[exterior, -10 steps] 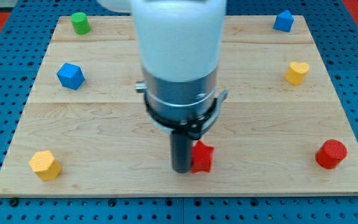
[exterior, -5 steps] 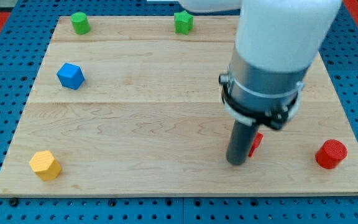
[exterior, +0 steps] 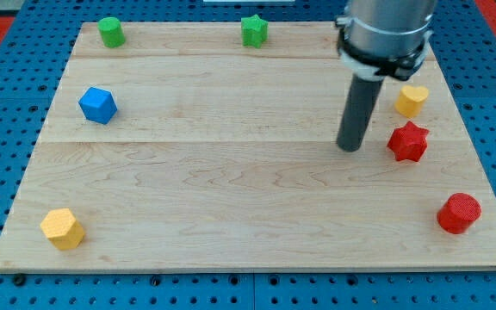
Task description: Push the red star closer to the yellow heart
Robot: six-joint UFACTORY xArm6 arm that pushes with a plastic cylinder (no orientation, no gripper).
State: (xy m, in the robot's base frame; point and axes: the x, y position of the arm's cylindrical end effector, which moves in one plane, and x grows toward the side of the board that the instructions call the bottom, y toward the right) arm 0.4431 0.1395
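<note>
The red star (exterior: pixel 408 141) lies near the board's right edge, just below the yellow heart (exterior: pixel 412 100), with a narrow strip of bare wood between them. My tip (exterior: pixel 350 148) rests on the board just left of the star, apart from it, holding nothing. A red cylinder (exterior: pixel 459 213) sits well below. Far off lie a green star (exterior: pixel 253 31), green cylinder (exterior: pixel 110 32), blue block (exterior: pixel 98 105) and yellow hexagonal block (exterior: pixel 62 229) on the wooden board (exterior: pixel 213 189).

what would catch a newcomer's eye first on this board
The dark rod dominates the view's upper right, my tip resting on the wood just left of the red star, with a gap between them. The yellow heart sits close above the star, and a red cylinder stands near the lower right corner.
</note>
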